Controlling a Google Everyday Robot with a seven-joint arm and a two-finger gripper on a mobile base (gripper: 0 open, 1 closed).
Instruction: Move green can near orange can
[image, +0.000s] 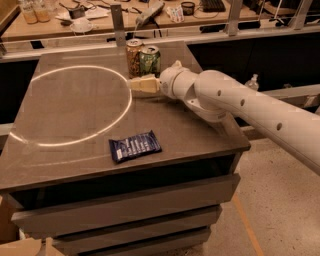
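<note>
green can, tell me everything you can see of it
The green can is a tall slim drink can, dark green with pale print and a silver top, metal by its look. It stands upright near the far edge of the table, close beside the orange can, which is on its left in the view; whether the two touch cannot be told. The tool sits low around it, with open fingers on either side.

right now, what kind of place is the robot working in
Probably a robotics lab or office. A cluttered desk with a keyboard runs behind the drawered table, and a white circle marks its top. The gripper sits open around the green can, close to the orange can.
</note>
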